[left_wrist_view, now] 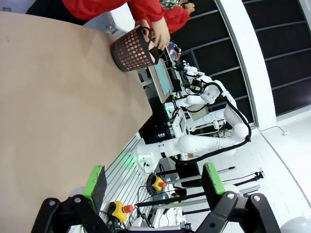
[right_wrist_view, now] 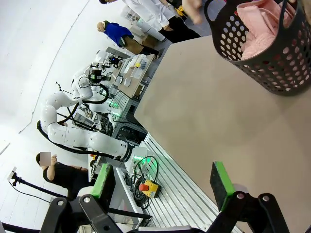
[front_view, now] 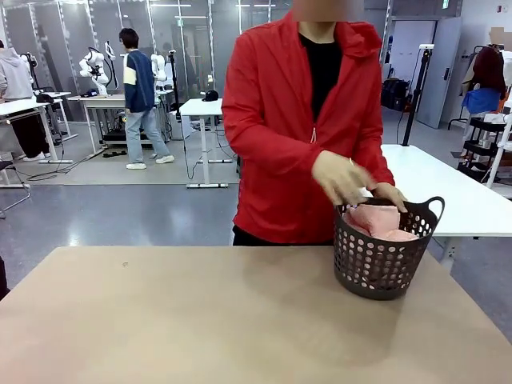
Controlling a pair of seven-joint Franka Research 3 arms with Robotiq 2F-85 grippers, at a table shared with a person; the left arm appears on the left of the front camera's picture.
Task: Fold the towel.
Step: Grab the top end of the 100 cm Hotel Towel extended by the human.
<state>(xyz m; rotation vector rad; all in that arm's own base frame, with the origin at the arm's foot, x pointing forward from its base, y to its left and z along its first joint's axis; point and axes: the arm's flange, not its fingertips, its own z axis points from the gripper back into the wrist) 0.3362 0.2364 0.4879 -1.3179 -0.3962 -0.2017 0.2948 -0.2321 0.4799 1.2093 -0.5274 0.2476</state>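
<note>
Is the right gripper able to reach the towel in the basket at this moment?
Probably not cleanly: the towel lies bunched inside the basket, and the person's hands are over its opening. The right gripper stands open.

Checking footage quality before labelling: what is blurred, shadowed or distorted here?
Front view: the person's hand over the basket is motion-blurred; the basket casts a soft shadow on the table. Right wrist view: wide-angle curving at the edges, towel sharp.

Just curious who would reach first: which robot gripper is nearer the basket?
Right. The basket sits close ahead of the right gripper, while the left gripper is farther off, seeing the basket small across the table.
</note>
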